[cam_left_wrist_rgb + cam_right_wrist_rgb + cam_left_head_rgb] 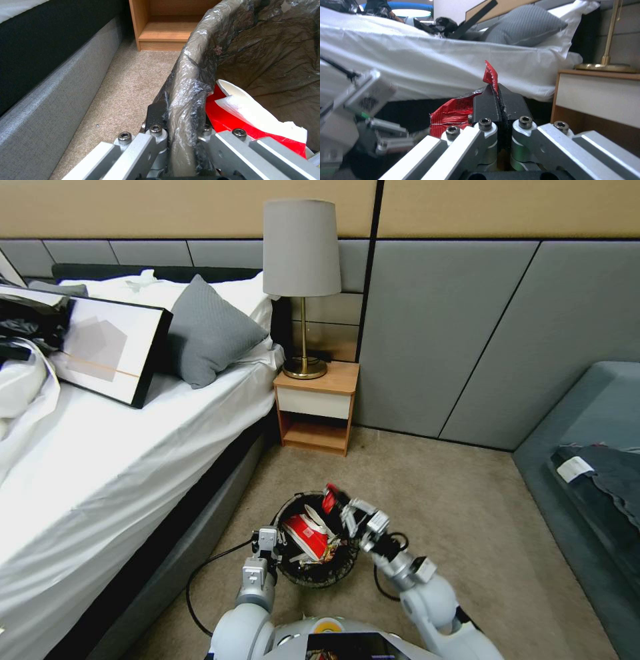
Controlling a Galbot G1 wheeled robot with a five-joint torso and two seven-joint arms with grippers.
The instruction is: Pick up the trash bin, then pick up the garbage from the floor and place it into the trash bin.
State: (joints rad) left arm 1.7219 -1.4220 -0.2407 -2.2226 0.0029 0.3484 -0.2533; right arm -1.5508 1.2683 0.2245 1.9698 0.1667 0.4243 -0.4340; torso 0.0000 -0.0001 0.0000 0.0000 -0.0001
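The left end effector [181, 130] is clamped over the rim of the small round white plastic trash bin [313, 573] with its dark liner bag. The right end effector [498, 100], fingers closed, pinches a crumpled red foil wrapper [453, 116] just above the bin's mouth, apparently. Released too near the rim beside it, the wrapper could fall to the carpet.

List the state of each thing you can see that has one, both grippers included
Trash bin: upright, held off the carpet by its rim, liner bag folded over, holding red-and-white trash.
Left gripper: shut on the bin's rim.
Right gripper: shut on a red wrapper, over the bin.
Lamp: off, upright on the nightstand.
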